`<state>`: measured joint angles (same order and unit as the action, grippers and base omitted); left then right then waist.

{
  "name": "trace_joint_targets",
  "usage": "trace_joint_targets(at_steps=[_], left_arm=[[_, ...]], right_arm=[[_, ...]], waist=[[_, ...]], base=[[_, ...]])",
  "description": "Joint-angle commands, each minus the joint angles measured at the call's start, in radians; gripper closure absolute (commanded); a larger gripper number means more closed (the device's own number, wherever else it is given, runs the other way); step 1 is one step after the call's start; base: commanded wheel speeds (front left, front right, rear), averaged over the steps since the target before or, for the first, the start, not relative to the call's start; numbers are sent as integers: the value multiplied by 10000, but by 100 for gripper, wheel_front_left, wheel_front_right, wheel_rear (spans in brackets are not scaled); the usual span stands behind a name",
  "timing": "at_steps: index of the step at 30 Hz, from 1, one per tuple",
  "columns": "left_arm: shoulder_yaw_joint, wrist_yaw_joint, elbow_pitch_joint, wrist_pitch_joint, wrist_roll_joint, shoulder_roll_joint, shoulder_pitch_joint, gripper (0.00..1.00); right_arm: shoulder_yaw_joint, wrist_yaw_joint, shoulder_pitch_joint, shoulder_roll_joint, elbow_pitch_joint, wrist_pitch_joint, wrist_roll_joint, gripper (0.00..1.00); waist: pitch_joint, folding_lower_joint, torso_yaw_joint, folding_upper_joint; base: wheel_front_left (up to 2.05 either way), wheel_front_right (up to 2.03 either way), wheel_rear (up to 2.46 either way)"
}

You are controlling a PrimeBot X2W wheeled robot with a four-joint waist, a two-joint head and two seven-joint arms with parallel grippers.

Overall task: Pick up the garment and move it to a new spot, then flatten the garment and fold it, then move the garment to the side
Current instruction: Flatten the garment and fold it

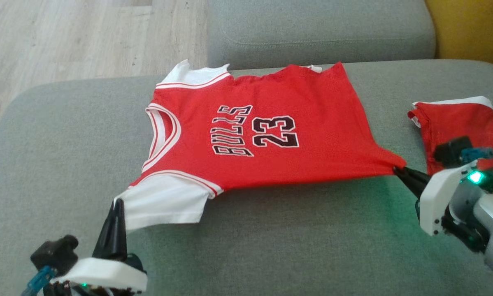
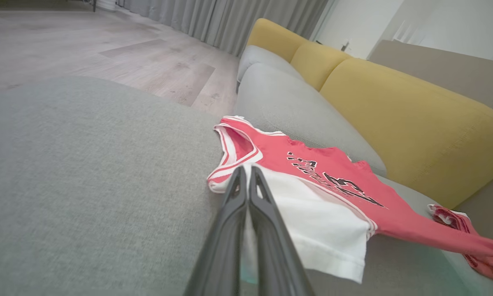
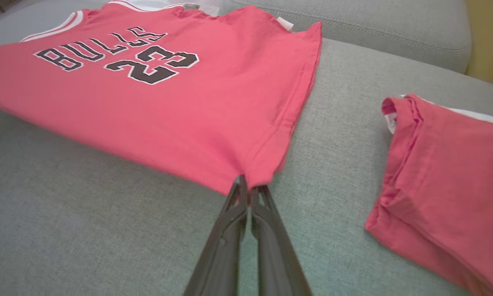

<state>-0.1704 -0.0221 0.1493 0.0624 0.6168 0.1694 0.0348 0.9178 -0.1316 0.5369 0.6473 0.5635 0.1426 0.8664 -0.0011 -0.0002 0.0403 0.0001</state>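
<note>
The garment point(image 1: 250, 135) is a red jersey with white sleeves and black "BULLS 23" lettering, spread across the grey sofa seat point(image 1: 65, 164), collar to the left. My left gripper point(image 1: 117, 202) is shut on the corner of its near white sleeve point(image 1: 164, 205); in the left wrist view that sleeve point(image 2: 320, 230) runs out from the shut left gripper point(image 2: 246, 169). My right gripper point(image 1: 396, 169) is shut on the near hem corner of the garment point(image 3: 168, 107), pulling it taut, and the right wrist view shows the right gripper point(image 3: 249, 183) pinching red cloth.
A second red garment point(image 1: 460, 127), folded, lies on the seat at the right, close to my right arm; the right wrist view has this folded garment point(image 3: 448, 185) too. Yellow back cushions point(image 2: 394, 111) and another grey cushion point(image 1: 320, 28) border the seat. Wood floor point(image 1: 65, 37) lies beyond.
</note>
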Motion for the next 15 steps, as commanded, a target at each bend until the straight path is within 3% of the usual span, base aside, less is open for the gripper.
trace_joint_targets(at_steps=[1, 7, 15], left_arm=[[291, 139, -656, -97, 48, 235, -294, 100], [111, 309, -1103, -487, -70, 336, -332, 100], [-22, 243, -717, -838, -264, 640, -1255, 100]], right_arm=[[-196, 9, -90, 416, -334, 23, 94, 100], [-647, 9, -313, 510, -736, 141, 1, 100], [-1273, 9, -187, 241, -973, 494, -530, 100]], waist=[[-23, 2, 32, -1], [124, 2, 54, -1], [660, 2, -6, -1]], base=[[0, 0, 0], [0, 0, 0], [0, 0, 0]])
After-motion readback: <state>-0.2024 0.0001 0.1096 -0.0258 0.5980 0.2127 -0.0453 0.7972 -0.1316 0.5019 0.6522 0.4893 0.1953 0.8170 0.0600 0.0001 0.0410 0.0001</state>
